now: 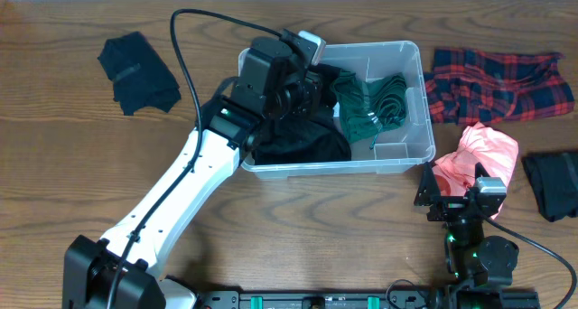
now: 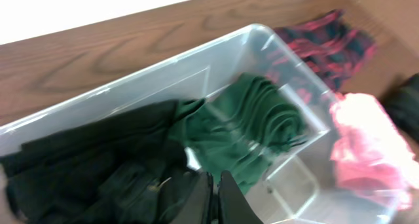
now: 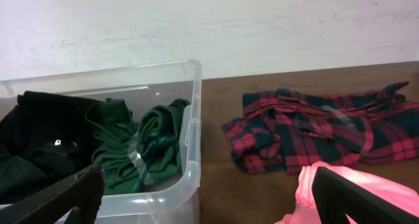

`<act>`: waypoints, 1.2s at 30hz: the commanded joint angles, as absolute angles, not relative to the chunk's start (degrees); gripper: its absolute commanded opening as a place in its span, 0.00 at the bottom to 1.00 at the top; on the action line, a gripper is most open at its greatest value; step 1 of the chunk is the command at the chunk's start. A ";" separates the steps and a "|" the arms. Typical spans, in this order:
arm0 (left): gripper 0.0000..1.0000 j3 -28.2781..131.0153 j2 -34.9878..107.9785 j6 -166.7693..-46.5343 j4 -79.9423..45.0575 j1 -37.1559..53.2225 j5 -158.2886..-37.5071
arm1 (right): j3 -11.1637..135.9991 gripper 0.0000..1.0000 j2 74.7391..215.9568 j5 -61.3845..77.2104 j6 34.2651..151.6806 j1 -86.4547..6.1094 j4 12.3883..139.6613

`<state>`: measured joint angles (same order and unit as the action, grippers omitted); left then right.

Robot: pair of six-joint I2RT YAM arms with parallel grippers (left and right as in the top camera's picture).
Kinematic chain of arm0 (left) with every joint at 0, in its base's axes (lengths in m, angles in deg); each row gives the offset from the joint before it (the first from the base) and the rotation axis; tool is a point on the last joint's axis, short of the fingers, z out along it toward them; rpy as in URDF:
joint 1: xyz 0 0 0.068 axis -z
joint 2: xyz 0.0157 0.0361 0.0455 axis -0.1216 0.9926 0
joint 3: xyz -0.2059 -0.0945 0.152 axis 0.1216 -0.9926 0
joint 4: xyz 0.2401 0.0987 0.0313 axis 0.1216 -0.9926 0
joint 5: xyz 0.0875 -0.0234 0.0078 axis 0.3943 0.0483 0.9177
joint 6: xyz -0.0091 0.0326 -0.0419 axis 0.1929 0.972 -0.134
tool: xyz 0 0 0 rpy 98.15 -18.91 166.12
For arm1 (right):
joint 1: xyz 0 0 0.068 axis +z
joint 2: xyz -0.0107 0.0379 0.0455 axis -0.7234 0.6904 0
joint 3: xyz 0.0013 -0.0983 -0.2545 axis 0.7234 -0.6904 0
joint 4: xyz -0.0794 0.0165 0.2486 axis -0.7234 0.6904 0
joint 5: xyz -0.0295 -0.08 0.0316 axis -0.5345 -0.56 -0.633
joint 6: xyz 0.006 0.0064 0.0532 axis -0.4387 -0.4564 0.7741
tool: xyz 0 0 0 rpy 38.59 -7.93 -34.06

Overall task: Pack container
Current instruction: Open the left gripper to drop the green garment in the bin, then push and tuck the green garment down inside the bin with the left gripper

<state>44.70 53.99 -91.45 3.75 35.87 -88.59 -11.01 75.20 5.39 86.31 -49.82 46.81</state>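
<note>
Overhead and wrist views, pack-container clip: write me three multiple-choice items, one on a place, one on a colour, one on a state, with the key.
1. Where is the red plaid garment relative to the container?
A) inside it
B) on the table beside it
C) under it

2. What colour is the garment next to the black garment inside the container?
A) green
B) yellow
C) white

3. How is the right gripper?
A) shut on cloth
B) open, holding nothing
C) shut, empty

Key: B, the plaid lies on wood outside the wall; A, the green garment shows from overhead; B, its fingers stand wide apart in the right wrist view.
</note>
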 commanded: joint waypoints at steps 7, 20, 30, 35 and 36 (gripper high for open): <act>0.06 44.90 53.60 -76.02 4.21 35.93 -93.81 | -11.14 0.99 74.87 5.24 86.74 -49.04 46.97; 0.06 44.90 60.24 -68.59 4.01 41.81 -93.77 | -11.14 0.99 74.87 5.24 86.74 -49.04 46.97; 0.06 44.90 66.76 -67.87 5.32 47.61 -91.69 | -11.14 0.99 74.87 5.24 86.74 -49.04 46.97; 0.06 44.90 69.55 -67.82 5.52 49.05 -91.65 | -11.14 0.99 74.87 5.24 86.74 -49.04 46.97; 0.06 44.90 70.03 -67.82 5.72 49.14 -91.65 | -11.14 0.99 74.87 5.24 86.74 -49.04 46.97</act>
